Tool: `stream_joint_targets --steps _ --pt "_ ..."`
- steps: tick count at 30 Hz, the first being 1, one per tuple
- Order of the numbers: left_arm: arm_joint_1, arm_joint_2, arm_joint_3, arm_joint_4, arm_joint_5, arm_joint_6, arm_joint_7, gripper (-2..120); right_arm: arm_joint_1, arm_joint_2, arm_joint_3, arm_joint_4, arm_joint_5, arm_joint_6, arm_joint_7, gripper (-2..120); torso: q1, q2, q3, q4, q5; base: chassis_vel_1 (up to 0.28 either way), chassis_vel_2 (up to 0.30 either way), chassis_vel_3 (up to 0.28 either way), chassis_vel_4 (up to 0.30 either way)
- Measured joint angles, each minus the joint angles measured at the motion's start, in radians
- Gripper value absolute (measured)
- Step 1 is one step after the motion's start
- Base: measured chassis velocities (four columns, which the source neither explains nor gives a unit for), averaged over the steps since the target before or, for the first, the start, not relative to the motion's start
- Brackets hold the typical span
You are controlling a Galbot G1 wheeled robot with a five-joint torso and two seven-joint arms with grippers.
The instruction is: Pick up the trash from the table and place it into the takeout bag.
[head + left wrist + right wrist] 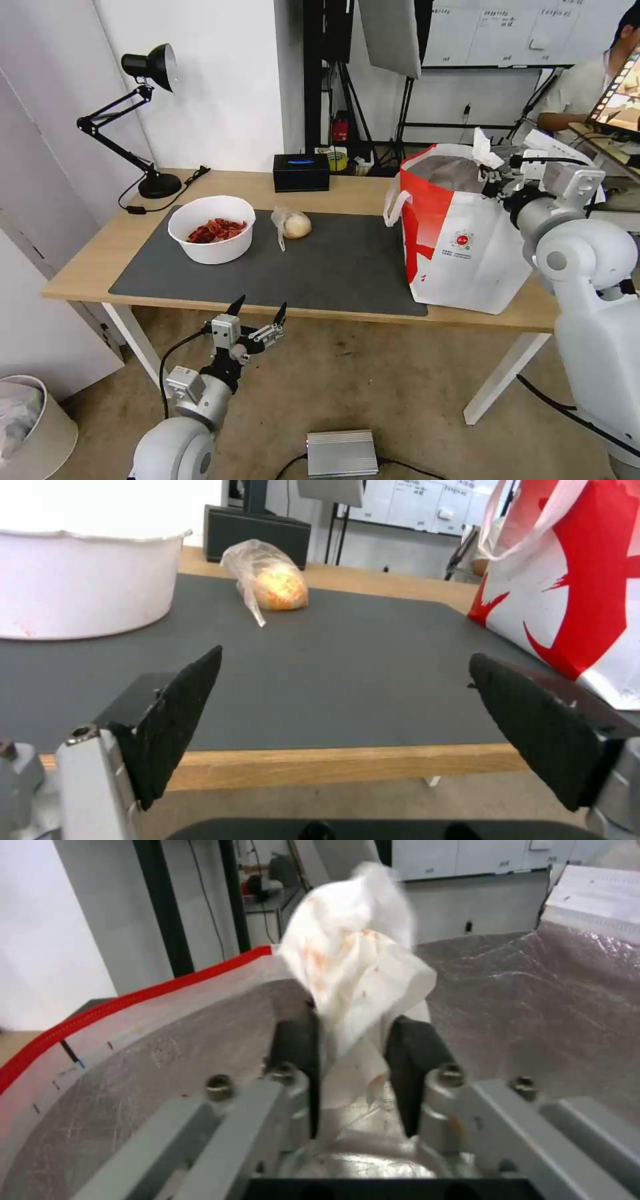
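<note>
right gripper (352,1040): opening to release crumpled white tissue (357,965), over open top of boxy white-and-red takeout bag (467,247)
left gripper (259,310): fingers spread, empty, near front edge of light-wood table (87,267)

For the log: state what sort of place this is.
Probably a lab or studio staged as a workspace: a light stand and whiteboard behind the table, cables and a metal box on the floor.
</note>
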State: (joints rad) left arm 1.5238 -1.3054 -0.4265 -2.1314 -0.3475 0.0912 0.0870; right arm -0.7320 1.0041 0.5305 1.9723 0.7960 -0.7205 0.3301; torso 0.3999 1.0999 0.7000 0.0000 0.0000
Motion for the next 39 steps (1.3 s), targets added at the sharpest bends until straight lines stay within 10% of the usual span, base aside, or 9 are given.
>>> stream_joint_targets --steps 19,39 --pt "-0.001 -0.002 0.001 -0.005 0.002 0.000 0.000 100 -0.004 -0.006 0.006 0.010 0.002 0.000 -0.004 96 0.000 0.000 0.000 0.0000 0.0000 0.000 0.000 0.000 0.000" --pt "0.002 -0.002 -0.016 -0.011 0.000 -0.003 -0.021 100 0.011 -0.018 -0.014 0.101 0.108 0.135 -0.086 100 0.000 0.000 0.000 0.0001 -0.0002 0.000 0.000 0.000 0.000"
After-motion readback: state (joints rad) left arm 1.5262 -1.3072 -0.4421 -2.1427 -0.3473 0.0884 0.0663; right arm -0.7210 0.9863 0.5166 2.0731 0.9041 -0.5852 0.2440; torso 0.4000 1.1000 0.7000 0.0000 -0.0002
